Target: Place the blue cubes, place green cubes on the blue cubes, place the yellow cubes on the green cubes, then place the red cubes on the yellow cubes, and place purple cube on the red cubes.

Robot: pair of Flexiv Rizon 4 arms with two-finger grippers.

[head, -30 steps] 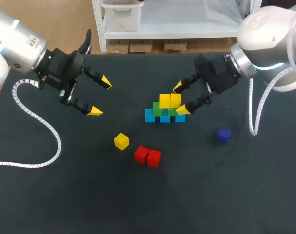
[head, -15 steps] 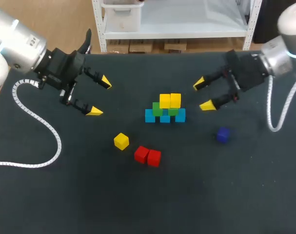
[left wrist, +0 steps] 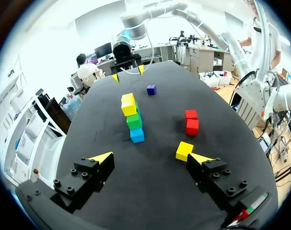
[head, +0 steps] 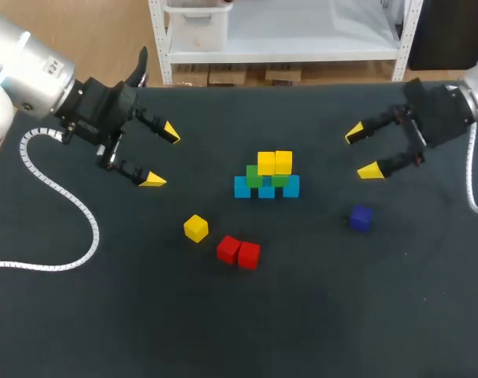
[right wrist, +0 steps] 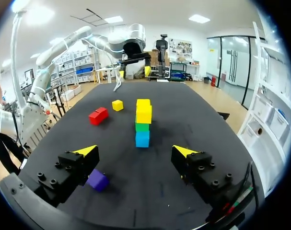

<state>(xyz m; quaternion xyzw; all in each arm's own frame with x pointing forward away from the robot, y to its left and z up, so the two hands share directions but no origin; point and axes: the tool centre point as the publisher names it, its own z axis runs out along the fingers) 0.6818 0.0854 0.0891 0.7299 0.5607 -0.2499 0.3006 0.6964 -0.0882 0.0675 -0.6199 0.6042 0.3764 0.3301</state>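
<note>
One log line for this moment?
left gripper open | right gripper open | stacked yellow cubes | loose yellow cube | red cubes | purple cube untouched

Bare counter (head: 105, 315) lies open between my left claw (head: 162, 156) and the stacked cubes (head: 267, 176), and again between that stack and my right claw (head: 362, 152). In front of the stack, the loose yellow cube (head: 196, 227) and two touching red cubes (head: 239, 253) block the way. The purple cube (head: 361, 218) stands well apart, with a wide gap between.
</note>
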